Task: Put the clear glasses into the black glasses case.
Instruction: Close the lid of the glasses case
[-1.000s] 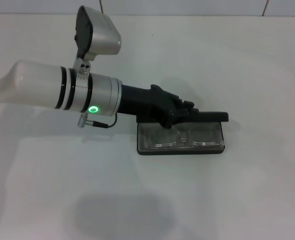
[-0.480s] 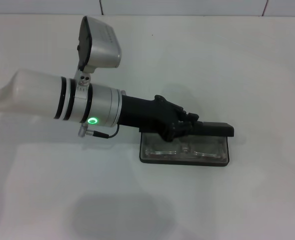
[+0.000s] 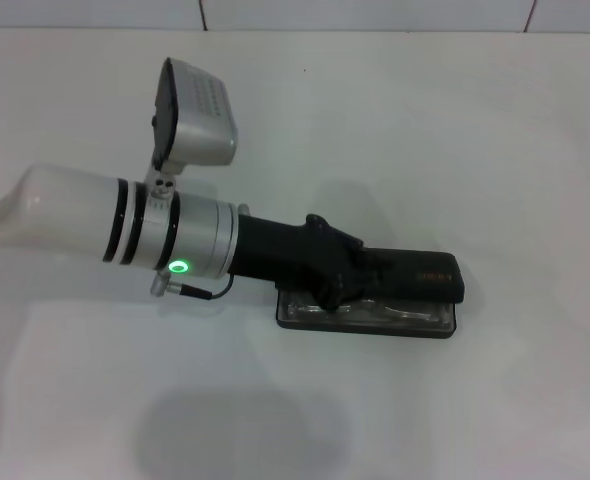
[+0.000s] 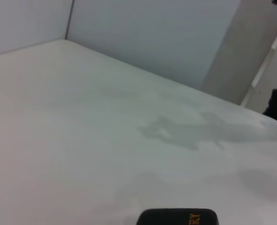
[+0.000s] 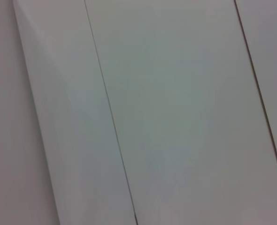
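Observation:
The black glasses case [image 3: 420, 278] lies on the white table to the right of centre in the head view. Its lid is lowered about halfway over the base. The clear glasses [image 3: 385, 313] lie inside, showing only in the narrow strip of grey lining along the near edge. My left gripper [image 3: 358, 274] reaches in from the left and rests against the lid's left part, black on black. In the left wrist view an end of the case lid [image 4: 178, 217] shows with orange letters. My right arm is out of view.
The white table [image 3: 495, 150] spreads flat on all sides of the case. A tiled wall runs along its far edge [image 3: 375, 28]. The right wrist view shows only pale wall panels [image 5: 176, 112].
The lid has swung down from nearly upright to about half closed, still tilted over the base. My left gripper followed it, moving nearer and lower, and the case slid slightly toward the near side.

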### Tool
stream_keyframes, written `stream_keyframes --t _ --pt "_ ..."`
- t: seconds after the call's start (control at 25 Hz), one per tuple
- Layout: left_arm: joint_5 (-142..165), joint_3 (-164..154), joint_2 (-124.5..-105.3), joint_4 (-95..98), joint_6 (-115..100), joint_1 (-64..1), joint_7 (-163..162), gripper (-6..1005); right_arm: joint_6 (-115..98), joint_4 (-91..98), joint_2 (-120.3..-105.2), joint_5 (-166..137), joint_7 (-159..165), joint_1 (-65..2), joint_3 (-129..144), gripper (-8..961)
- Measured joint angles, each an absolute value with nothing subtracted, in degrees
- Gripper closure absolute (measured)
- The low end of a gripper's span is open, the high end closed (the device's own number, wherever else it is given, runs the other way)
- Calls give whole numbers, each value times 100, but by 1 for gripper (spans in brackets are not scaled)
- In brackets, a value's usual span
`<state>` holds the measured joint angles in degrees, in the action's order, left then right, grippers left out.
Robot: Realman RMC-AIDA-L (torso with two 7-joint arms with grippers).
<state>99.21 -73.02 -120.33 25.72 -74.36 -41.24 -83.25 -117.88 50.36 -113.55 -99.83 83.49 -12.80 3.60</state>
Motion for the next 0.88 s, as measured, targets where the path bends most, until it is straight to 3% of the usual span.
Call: stream_keyframes --t 0.88 --pt "9550 -7770 -12033 2541 -7516 -3910 -7920 832 -11797 5036 -11370 -10020 8350 -1331 375 843"
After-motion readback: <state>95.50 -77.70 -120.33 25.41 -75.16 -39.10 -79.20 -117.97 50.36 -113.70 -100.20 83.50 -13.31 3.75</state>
